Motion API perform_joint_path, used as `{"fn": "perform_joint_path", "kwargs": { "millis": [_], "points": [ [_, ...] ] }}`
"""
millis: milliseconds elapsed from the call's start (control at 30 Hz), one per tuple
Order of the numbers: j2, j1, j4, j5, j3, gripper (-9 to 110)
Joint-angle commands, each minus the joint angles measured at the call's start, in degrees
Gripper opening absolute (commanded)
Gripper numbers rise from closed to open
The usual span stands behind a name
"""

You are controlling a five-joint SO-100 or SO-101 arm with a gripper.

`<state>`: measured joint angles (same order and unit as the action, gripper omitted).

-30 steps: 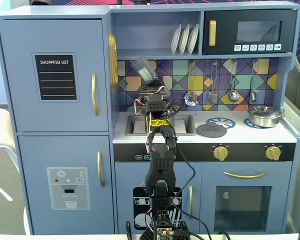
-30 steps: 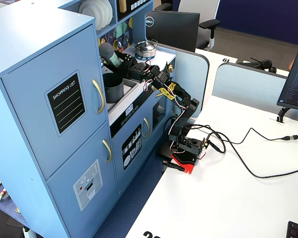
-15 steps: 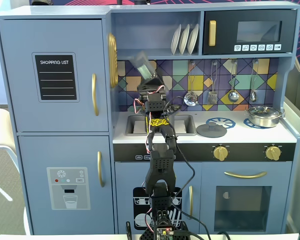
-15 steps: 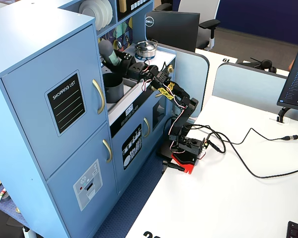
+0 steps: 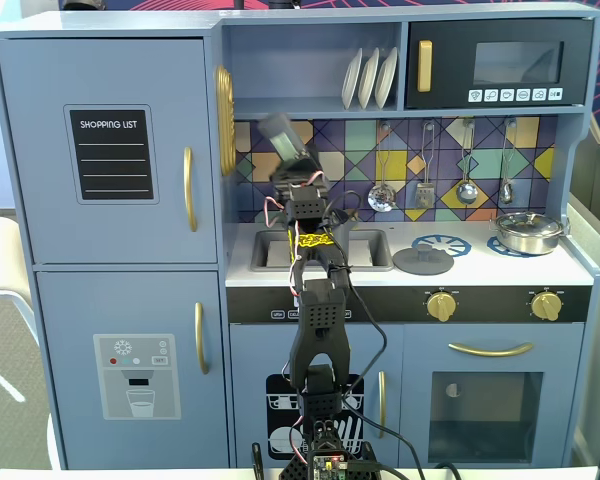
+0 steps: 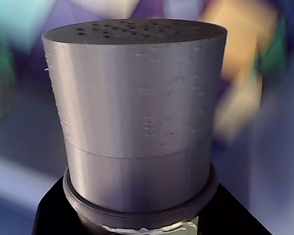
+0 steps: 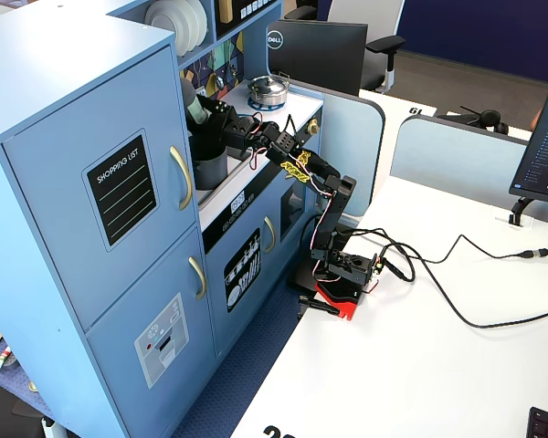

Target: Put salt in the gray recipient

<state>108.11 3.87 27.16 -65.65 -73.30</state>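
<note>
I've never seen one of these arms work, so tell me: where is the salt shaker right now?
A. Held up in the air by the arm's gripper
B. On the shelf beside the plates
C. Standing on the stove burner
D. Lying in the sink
A: the gripper holds the salt shaker tilted in the air, above the counter and in front of the tiled backsplash.

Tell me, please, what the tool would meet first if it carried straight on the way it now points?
Probably the colourful tiled backsplash behind the sink. The tool grips the slim gray salt shaker, angled up and back; the wrist view shows only blurred tiles beyond its perforated top. Depth is unclear.
</note>
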Motion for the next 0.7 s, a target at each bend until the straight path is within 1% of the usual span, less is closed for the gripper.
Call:
{"fn": "perform_joint_path", "kwargs": {
  "millis": [0, 100, 300, 400, 533, 667],
  "points": [
    [-0.1, 1.1, -2.3, 2.4, 8.4, 0],
    [0.5, 0.2, -1.1, 1.8, 6.2, 0],
    [5.2, -3.3, -0.8, 1.4, -7.6, 0],
    [5.9, -3.9, -1.1, 1.1, -11.1, 0],
    [5.0, -2.8, -2.7, 1.2, -9.8, 0],
    [1.3, -0.6, -2.4, 2.5, 0.1, 0]
  ]
}}
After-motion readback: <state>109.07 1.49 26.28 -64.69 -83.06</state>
